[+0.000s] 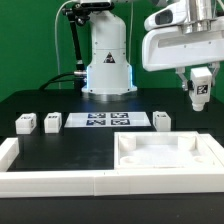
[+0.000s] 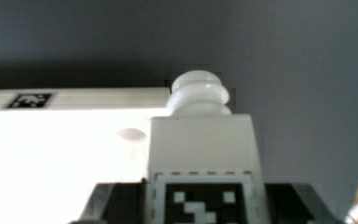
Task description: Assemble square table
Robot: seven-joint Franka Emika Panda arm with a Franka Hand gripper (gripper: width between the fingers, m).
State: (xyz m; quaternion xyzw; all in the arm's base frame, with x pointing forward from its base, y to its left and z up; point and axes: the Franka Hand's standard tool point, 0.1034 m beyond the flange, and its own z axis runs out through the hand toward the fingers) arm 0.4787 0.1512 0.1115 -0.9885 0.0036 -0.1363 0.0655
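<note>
Held leg over tabletop: the gripper (image 1: 200, 96), jaws partly closed on a tagged table leg (image 1: 200, 88), hangs above the square tabletop (image 1: 150, 160), at its far corner on the exterior view's right. The leg's long axis points down, screw tip (image 2: 197, 85) clear of the tabletop.

Bright even light, blurry wrist view

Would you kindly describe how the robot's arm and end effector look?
The arm is glossy white with rounded shells, dark joint rings, a blue glow low on its base and black cables beside it. The end effector has a white boxy body and dark finger pads.
</note>
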